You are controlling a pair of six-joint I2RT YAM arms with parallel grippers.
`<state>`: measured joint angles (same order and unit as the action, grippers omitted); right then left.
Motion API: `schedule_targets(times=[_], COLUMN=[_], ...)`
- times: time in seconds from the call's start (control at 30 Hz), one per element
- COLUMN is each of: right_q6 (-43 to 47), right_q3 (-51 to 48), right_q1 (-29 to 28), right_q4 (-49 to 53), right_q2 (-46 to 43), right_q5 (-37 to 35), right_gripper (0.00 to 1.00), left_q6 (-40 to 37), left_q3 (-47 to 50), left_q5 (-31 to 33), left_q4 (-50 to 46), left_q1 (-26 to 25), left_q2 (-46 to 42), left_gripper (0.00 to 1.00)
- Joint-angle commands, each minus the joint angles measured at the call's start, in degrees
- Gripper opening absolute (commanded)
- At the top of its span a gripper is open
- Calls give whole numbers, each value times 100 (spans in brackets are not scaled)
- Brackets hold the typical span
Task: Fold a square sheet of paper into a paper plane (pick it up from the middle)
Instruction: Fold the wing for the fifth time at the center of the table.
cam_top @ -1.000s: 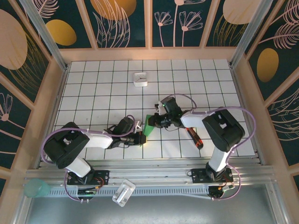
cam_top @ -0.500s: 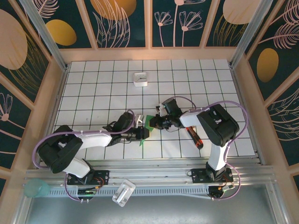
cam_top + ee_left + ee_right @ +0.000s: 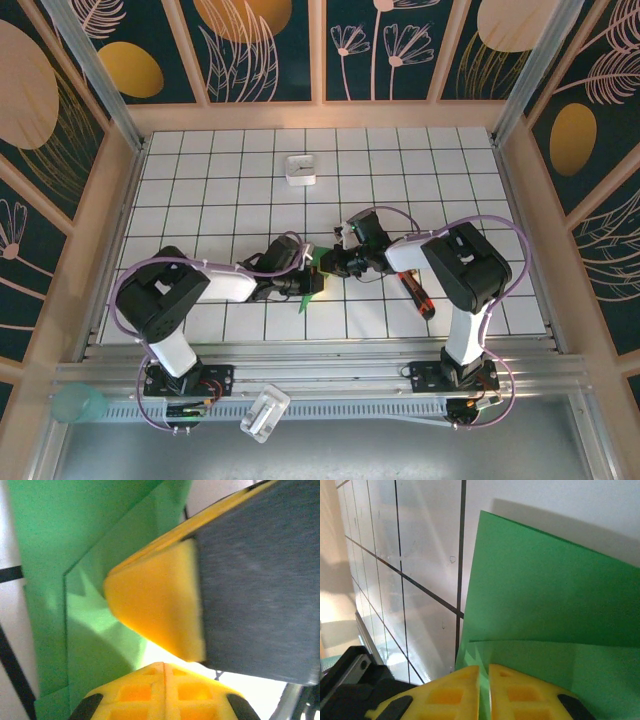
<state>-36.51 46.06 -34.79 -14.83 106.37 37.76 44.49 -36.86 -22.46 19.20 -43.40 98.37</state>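
Observation:
The square sheet of paper (image 3: 316,266) is bright green and folded into layers, lying mid-table between both grippers; it has no dart-like paper plane form. My right gripper (image 3: 330,263) comes from the right. In the right wrist view its jaws (image 3: 484,667) are slightly open over the paper, green showing in the thin slit. My left gripper (image 3: 308,284) reaches in from the left. In the left wrist view its yellow jaws (image 3: 164,666) are pressed together, empty, beside the paper (image 3: 60,555). A yellow finger (image 3: 155,605) of the right gripper hangs just above them.
A small white box (image 3: 300,170) sits at the back centre. A red-and-black screwdriver (image 3: 415,293) lies in front of the right arm's forearm. A teal cup (image 3: 78,403) and a white part (image 3: 265,412) rest on the rail zone in front. Panelled walls enclose the tiled table.
The left gripper has slid right and a little back, up against the paper and the right gripper. The left arm's elbow swung. Less of the green paper shows from above.

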Motion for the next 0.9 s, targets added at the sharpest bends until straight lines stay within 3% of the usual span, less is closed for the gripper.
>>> schedule_targets(times=[0.0,0.43,0.87], right_q6=[105,331,404], right_q3=[-151,31,208], right_q1=[131,218,222], right_q4=[235,726,1099], right_q2=[287,429,623], right_q5=[-400,-592,-776], right_gripper=[13,13,11], left_q6=[-307,-864,-730], left_q3=[-107,438,786], left_q5=[218,-144,-604], left_q4=[-452,-1545,-1550], left_q1=[37,-10,-32], left_q2=[134,-398,-842], left_gripper=[0,0,0])
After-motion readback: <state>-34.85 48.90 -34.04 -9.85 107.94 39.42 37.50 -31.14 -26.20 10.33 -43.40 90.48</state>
